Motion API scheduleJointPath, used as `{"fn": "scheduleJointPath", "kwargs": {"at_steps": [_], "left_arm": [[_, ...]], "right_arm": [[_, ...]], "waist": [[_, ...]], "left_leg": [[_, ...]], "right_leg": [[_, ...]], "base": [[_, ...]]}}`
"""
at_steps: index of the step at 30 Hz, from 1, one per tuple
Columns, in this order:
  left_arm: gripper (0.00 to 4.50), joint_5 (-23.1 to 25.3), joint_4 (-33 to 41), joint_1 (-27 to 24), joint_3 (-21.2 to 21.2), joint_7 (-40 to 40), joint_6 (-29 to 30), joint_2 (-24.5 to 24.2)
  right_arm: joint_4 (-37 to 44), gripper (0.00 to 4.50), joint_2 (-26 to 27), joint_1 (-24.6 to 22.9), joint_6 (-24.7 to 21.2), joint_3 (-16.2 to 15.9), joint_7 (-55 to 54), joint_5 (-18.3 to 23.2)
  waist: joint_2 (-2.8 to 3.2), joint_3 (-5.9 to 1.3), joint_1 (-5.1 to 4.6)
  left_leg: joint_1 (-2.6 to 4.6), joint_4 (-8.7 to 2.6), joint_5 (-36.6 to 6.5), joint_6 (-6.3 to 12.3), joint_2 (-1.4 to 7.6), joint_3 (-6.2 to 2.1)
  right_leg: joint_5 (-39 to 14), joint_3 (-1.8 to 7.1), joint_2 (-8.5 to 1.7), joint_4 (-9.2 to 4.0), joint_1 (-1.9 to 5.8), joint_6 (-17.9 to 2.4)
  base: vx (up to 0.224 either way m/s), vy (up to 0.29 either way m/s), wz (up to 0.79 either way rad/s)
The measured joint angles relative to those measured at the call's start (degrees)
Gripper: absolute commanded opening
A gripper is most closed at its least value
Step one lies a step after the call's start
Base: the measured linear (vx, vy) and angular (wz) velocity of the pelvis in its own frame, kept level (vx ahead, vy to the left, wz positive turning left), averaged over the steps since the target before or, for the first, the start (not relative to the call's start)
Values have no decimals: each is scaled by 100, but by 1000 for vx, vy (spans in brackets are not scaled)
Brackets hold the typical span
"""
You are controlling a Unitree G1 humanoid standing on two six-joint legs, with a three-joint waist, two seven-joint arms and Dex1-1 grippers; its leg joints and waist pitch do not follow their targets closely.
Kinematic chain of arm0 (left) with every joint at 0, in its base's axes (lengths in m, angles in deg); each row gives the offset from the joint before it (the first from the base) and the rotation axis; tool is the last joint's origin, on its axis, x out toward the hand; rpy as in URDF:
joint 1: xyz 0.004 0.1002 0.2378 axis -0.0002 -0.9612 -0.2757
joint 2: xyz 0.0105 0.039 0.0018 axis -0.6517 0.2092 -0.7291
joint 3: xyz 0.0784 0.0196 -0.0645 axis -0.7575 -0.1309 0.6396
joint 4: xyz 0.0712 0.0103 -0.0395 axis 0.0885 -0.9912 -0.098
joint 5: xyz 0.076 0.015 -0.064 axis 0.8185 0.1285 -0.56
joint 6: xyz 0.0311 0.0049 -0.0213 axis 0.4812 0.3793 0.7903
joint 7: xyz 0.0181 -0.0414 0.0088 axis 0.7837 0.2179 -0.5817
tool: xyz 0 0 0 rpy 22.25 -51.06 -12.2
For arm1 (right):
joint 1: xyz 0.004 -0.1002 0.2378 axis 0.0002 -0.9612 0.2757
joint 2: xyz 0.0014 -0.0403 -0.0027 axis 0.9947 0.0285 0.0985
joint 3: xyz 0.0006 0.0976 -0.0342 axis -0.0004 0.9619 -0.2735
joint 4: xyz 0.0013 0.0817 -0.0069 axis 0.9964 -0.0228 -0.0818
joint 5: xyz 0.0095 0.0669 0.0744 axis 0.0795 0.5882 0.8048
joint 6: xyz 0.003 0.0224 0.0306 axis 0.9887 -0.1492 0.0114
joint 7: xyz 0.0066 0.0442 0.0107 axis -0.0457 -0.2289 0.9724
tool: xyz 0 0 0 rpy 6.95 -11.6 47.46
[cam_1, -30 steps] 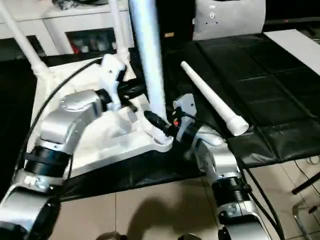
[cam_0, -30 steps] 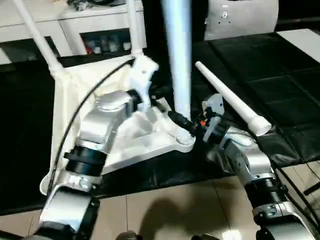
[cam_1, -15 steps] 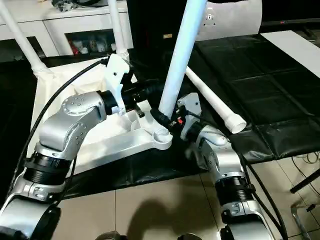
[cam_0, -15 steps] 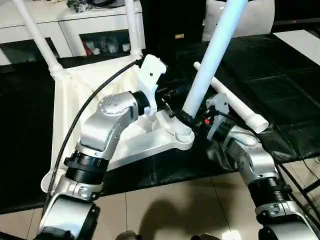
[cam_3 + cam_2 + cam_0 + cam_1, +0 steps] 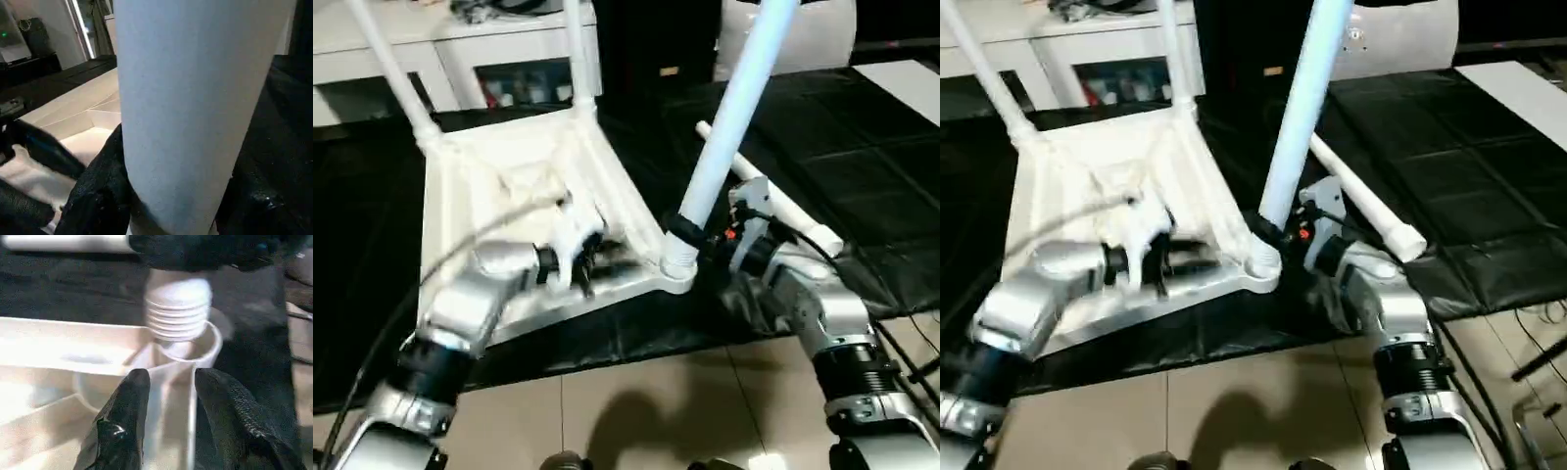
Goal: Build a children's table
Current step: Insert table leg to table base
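While the tabletop (image 5: 509, 186) lies upside down on the black mat (image 5: 862, 147), centre-left of the head views, its X-ribbed underside faces up. Two legs (image 5: 396, 73) already stand in the far corner sockets, rising out of the upper left of the frame; the second of these (image 5: 576, 49) is at upper centre.

Right gripper (image 5: 683, 231), just right of centre in the left eye view: clamped around the lower end of a third leg (image 5: 734, 108). That leg tilts up and to the right, running out of the top edge. Right wrist view confirms black fingers (image 5: 95, 196) on both sides of the pale tube, touching it.

Threaded end of the held leg (image 5: 178, 308) sits at the mouth of the near-right corner socket (image 5: 205, 350). Ridges remain visible above the socket rim in the left wrist view, so the leg is not fully seated. I cannot tell how deep it sits.

Left gripper (image 5: 592, 259), lower centre-left of the head views: fingers (image 5: 122, 421) apart, straddling a rib of the underside just beside the socket, holding nothing. The rib stands in the gap between the two fingers.

Fourth leg (image 5: 773, 201) lies loose on the mat to the right of the tabletop, slanting from upper centre toward the right, passing behind the right forearm.

White cabinet (image 5: 460, 59) with glass doors runs along the top left, behind the tabletop. Tiled floor (image 5: 656, 411) across the bottom.
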Motion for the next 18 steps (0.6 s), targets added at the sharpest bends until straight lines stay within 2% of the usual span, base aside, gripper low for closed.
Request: {"fn": "scheduleJointPath", "kwargs": {"at_steps": [6, 10, 11, 15, 18], "left_arm": [[206, 253, -514, 11, -168, -3, -466, 5], [206, 318, -772, 16, -244, 126, -511, -1], [178, 323, -818, 15, -264, 159, -543, -1], [165, 386, -1051, 20, -298, 157, -639, 7], [131, 438, -1224, 30, -296, 163, -701, 11]], "right_arm": [[92, 188, -58, -12, -69, -82, 55, -2], [93, 188, -59, -42, -121, -100, 101, -5], [93, 188, -59, -44, -125, -106, 103, -6], [95, 188, -64, -44, -160, -138, 107, -8], [96, 188, -89, -44, -220, -207, 138, -22]], "waist": [[0, 0, -24], [1, 0, -14], [0, 0, -14], [1, 0, -13], [1, 0, -12]], "left_leg": [[6, 0, 3, -5, 1, 2], [4, 0, 3, -5, 0, 2], [3, 0, 3, -5, 0, 2], [4, 0, 3, -4, 0, 2], [5, 0, 3, -4, 0, 1]], "right_leg": [[4, 0, 1, 2, 2, 2], [4, 0, 1, 1, 1, 2], [4, 0, 1, 1, 1, 2], [4, 0, 1, 1, 1, 2], [5, 0, 1, 1, 3, 1]], "base": [[0, 0, 0], [0, 0, 0], [0, 0, 0], [0, 0, 0], [0, 0, 0]]}}
